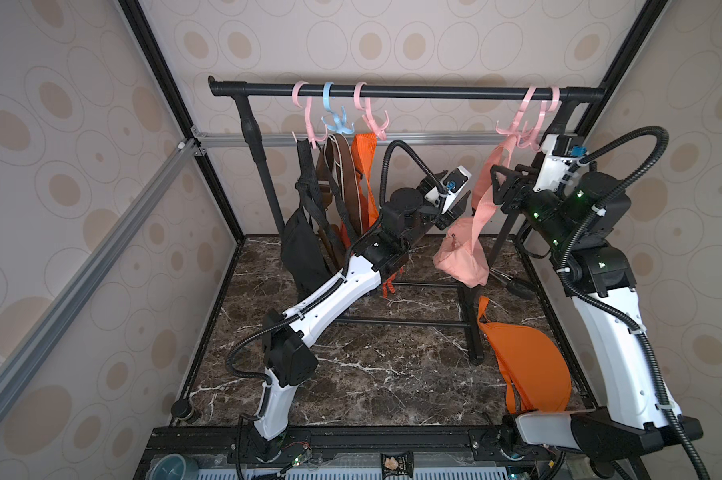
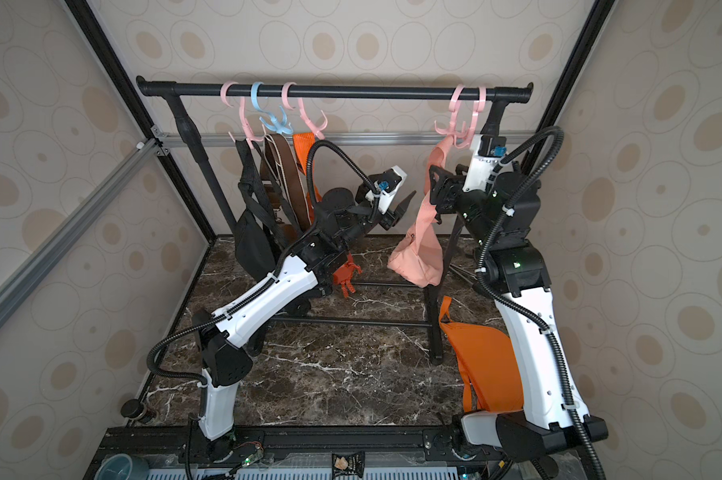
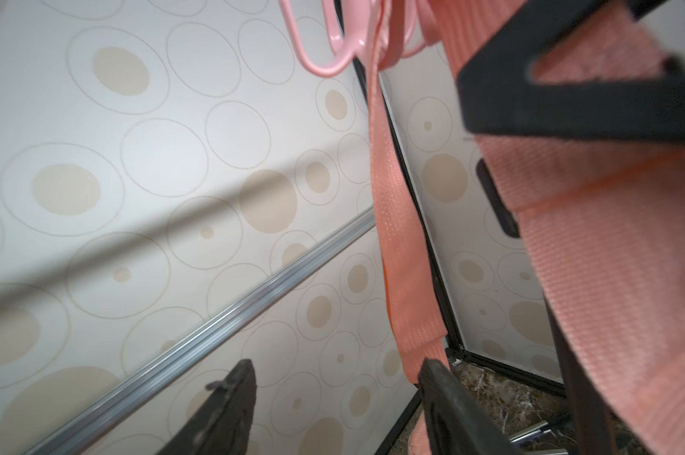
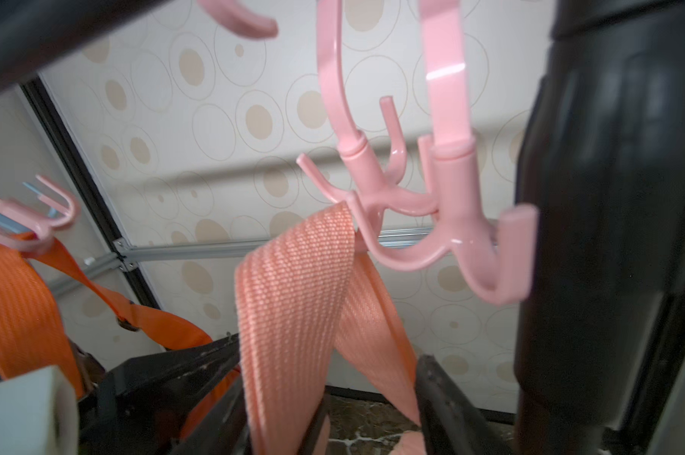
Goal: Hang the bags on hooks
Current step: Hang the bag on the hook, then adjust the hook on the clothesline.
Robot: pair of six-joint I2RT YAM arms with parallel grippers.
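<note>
The pink bag (image 1: 461, 257) hangs by its strap (image 4: 293, 283) on a pink hook (image 4: 376, 205). The left gripper (image 3: 337, 364) is spread beside the strap. The right gripper (image 4: 329, 354) is spread around it, and finger contact cannot be confirmed.

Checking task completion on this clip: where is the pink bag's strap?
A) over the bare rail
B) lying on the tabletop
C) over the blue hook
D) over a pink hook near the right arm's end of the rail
D: the strap loops over a prong of the pink hook, with the pink bag hanging below it.
</note>
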